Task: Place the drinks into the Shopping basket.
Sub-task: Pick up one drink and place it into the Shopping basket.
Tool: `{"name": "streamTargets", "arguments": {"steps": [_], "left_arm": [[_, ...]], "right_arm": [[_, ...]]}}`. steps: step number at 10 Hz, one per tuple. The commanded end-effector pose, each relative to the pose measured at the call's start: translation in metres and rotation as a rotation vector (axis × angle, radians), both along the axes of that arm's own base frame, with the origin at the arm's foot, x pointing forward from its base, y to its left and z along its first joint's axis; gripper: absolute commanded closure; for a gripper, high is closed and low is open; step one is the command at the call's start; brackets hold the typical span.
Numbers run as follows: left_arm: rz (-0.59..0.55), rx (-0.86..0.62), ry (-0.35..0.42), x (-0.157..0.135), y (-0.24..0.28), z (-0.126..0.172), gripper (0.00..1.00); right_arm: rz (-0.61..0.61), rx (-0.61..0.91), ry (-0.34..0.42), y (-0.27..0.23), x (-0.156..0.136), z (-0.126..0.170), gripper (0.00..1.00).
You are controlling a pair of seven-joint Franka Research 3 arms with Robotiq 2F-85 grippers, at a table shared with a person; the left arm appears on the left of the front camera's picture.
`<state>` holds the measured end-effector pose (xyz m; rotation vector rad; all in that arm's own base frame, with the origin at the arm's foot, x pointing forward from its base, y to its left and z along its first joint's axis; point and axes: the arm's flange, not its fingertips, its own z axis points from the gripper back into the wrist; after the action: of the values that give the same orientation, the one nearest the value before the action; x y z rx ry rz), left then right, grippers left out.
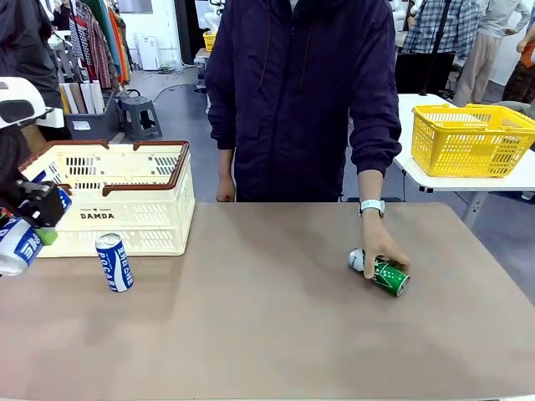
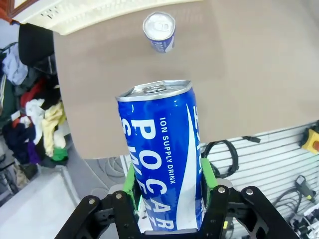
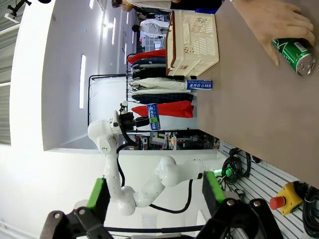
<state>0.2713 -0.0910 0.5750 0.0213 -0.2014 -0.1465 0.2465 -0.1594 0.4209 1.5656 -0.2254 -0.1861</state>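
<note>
Blue-and-white can in tight left jaws, near Shopping basket; right jaws agape, empty.

Brown table carries the cream basket, an upright blue can — and a green can lying sideways.

- Brown table, matte top, across the foreground.
- Yellow mesh basket, upright on white side table, far right.
- Dark grey stool, on the floor, far left.
- Navy jacket, behind the far table edge.
- Red stop button, on a yellow base.
</note>
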Motion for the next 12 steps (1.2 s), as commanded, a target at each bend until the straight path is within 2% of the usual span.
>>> {"name": "streamTargets", "arguments": {"steps": [1, 2, 3, 4, 5, 6, 8, 9, 10, 12], "left_arm": [[0.017, -0.044, 0.043, 0.03, 0.027, 0.02, 1.0], [0.024, -0.046, 0.048, 0.075, 0.045, 0.037, 1.0], [0.076, -0.025, 0.016, 0.13, 0.067, 0.052, 1.0], [-0.109, -0.111, 0.06, 0.191, 0.09, 0.057, 1.0], [-0.084, -0.125, 0.043, 0.231, 0.108, 0.054, 1.0], [-0.014, -0.057, 0.001, 0.263, 0.122, 0.048, 1.0], [-0.005, -0.059, -0.049, 0.302, 0.133, 0.032, 1.0], [0.083, -0.055, -0.054, 0.316, 0.131, 0.028, 1.0], [-0.008, -0.035, -0.025, 0.301, 0.137, 0.017, 1.0], [-0.008, -0.035, -0.025, 0.301, 0.137, 0.017, 1.0]], "right_arm": [[-0.006, 0.021, 0.013, 0.001, 0.001, 0.007, 0.0], [-0.006, 0.021, 0.013, 0.001, 0.001, 0.007, 0.0], [-0.006, 0.021, 0.013, 0.001, 0.001, 0.007, 0.0], [-0.006, 0.021, 0.013, 0.001, 0.001, 0.007, 0.0], [-0.006, 0.021, 0.013, 0.001, 0.001, 0.007, 0.0], [-0.006, 0.021, 0.013, 0.001, 0.001, 0.007, 0.0], [-0.006, 0.021, 0.013, 0.001, 0.001, 0.007, 0.0], [-0.006, 0.021, 0.013, 0.001, 0.001, 0.007, 0.0], [-0.006, 0.021, 0.013, 0.001, 0.001, 0.007, 0.0], [-0.006, 0.021, 0.013, 0.001, 0.001, 0.007, 0.0]]}}
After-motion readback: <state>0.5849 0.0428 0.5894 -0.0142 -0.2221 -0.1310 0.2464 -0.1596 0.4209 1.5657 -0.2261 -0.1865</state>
